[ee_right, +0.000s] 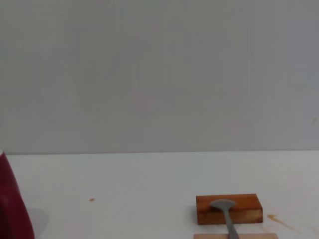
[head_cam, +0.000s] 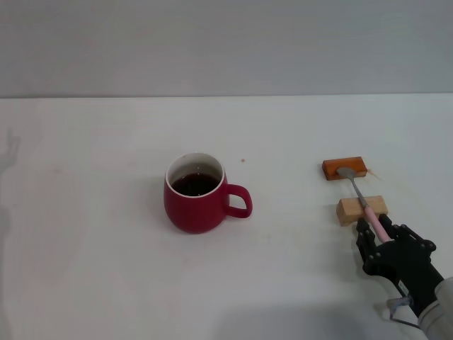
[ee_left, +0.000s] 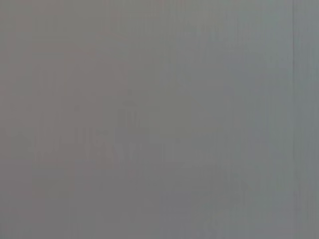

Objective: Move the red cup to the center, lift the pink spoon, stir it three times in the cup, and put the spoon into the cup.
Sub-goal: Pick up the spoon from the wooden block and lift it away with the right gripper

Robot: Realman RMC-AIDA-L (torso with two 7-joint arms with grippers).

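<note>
The red cup (head_cam: 195, 205) stands upright near the middle of the white table, with dark liquid inside and its handle pointing right. Its edge shows in the right wrist view (ee_right: 12, 209). The pink spoon (head_cam: 356, 185) lies at the right across two wooden blocks, its grey bowl on the orange-brown one and its pink handle pointing toward me; the bowl also shows in the right wrist view (ee_right: 222, 204). My right gripper (head_cam: 376, 225) is low at the spoon's handle end, closed, with a finger on either side of the pink handle. My left gripper is out of view.
An orange-brown block (head_cam: 345, 168) and a tan block (head_cam: 361, 210) hold the spoon off the table (head_cam: 106, 269). A small brown speck (head_cam: 243, 160) lies behind the cup. The left wrist view shows only a plain grey surface.
</note>
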